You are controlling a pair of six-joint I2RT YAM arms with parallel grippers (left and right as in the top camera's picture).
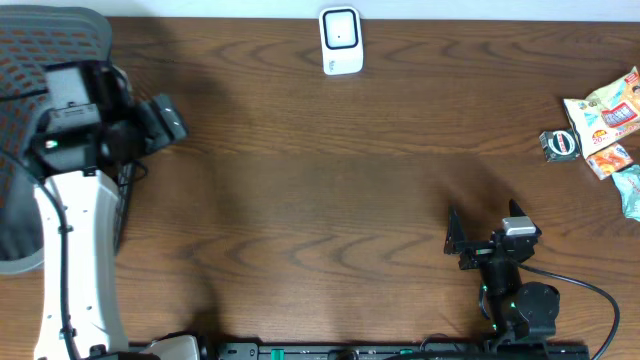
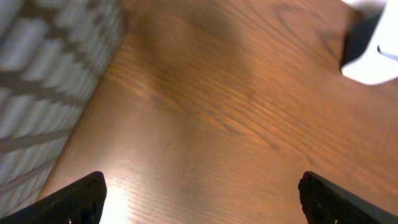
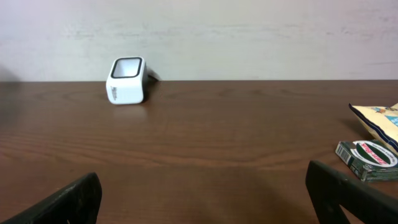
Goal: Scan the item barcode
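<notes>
One white barcode scanner stands at the far edge of the desk, about mid-width, with its dark window tilted upward. It shows whole in the right wrist view, with a pale wall behind it.

The items to scan lie in a cluster at the right edge of the desk, well apart from the scanner. There is one small green-and-white box on the cluster's left side. Beside it are snack packets, at least three. They overlap and run off the edge of the view, so the exact count cannot be told.

There are two arms. The left pincer is spread wide and holds nothing. It hovers over the far left of the desk, just beside a grey mesh basket that fills that corner. The scanner is only a white blur at the upper right of the left wrist view.

The right pincer is also wide and holds nothing. It sits low at the near right of the desk and points toward the far edge. The box and one packet are to its right, apart from both fingers.
</notes>
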